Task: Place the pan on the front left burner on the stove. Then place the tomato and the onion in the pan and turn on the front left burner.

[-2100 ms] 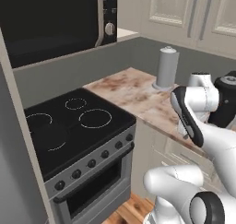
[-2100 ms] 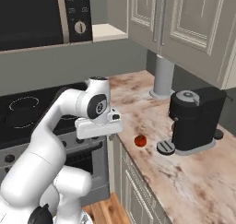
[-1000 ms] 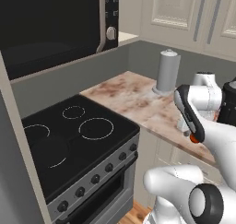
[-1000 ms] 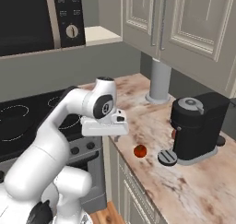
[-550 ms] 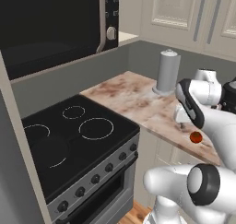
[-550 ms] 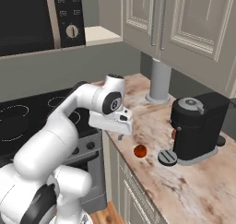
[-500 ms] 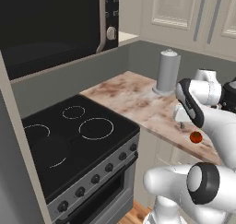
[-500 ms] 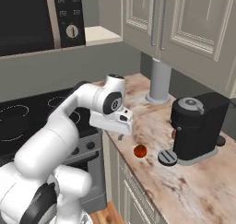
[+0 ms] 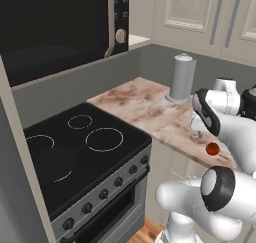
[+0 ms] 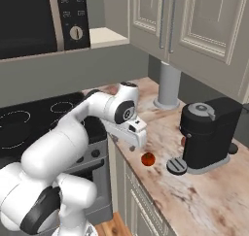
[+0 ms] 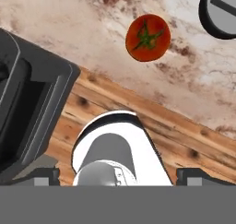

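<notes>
The jaws are spread wide and empty, held above the marbled counter (image 10: 160, 128) just beside the tomato (image 10: 148, 159), which is seen lying near the counter's front edge, untouched. A black coffee machine (image 10: 209, 133) stands close behind it; a grey canister (image 10: 168, 86) farther back. The stove (image 9: 85, 157) lies alongside.

One tomato (image 10: 148, 159), one stove (image 9: 85, 157), one coffee machine (image 10: 206, 133), one paper towel roll (image 9: 183, 77), one microwave (image 9: 60, 24).

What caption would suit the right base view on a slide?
White arm's open end effector hovers beside a tomato on the marble counter, near a coffee machine.
</notes>
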Controlling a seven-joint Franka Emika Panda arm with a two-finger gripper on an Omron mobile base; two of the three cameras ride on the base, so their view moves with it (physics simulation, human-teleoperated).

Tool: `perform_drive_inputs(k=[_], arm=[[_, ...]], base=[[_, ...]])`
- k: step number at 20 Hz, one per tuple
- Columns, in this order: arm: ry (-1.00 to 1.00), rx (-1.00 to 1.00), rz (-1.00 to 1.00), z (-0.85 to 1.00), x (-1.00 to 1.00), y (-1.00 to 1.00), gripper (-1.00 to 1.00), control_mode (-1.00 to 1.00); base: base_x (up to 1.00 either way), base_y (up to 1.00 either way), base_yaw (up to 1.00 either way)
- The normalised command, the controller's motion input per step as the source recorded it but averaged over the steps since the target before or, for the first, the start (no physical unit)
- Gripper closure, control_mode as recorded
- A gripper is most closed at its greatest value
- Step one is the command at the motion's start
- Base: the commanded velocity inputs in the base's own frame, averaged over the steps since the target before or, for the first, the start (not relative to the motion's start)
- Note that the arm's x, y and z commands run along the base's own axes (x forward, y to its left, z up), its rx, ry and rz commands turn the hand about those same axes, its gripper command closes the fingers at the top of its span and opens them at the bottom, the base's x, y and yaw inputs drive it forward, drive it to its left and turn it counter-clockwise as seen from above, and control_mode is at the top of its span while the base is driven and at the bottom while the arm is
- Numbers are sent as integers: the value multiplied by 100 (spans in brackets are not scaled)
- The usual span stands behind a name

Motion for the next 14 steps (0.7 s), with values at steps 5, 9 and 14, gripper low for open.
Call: perform_drive_inputs(k=[5, 9, 14], arm=[[0, -15, -24, -15, 6, -16, -100, -100], [0, -10, -18, -21, 6, -19, -100, -100], [1, -6, -9, -25, 9, -26, -100, -100]], base=[[0, 0, 0], [0, 0, 0], [0, 0, 0]])
